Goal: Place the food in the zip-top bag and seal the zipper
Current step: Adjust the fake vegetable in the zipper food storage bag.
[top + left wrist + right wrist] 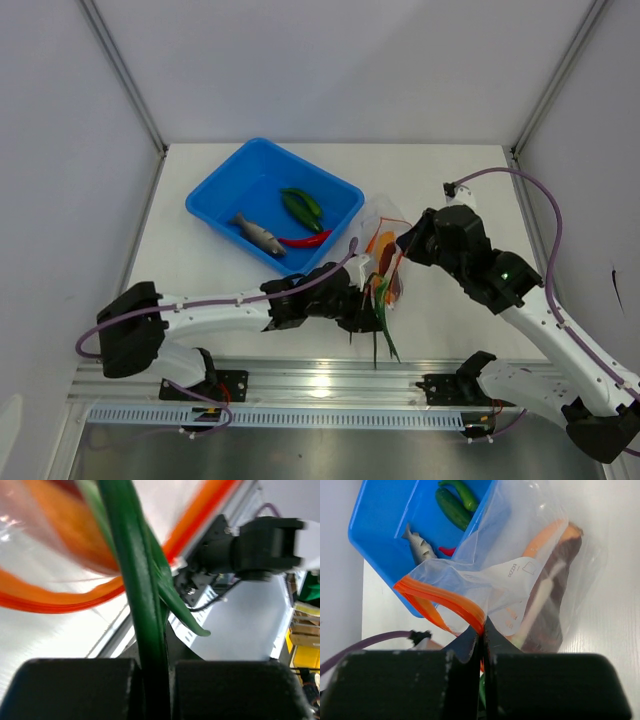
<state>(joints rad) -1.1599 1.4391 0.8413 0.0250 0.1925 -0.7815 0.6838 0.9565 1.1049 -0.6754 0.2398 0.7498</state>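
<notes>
Now, near the front edge of the table [190, 250], my left gripper [155, 680] clamps the green onion [132, 580] to slide it into the zip-top bag [520, 575], whose zipper [440, 597] my right gripper [482, 647] pinches up.

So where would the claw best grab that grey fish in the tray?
Probably across the grey fish at mid-body, coming straight down: it lies flat and slim on the blue tray floor, the walls block the sides, and the red chili crowds one end.
</notes>
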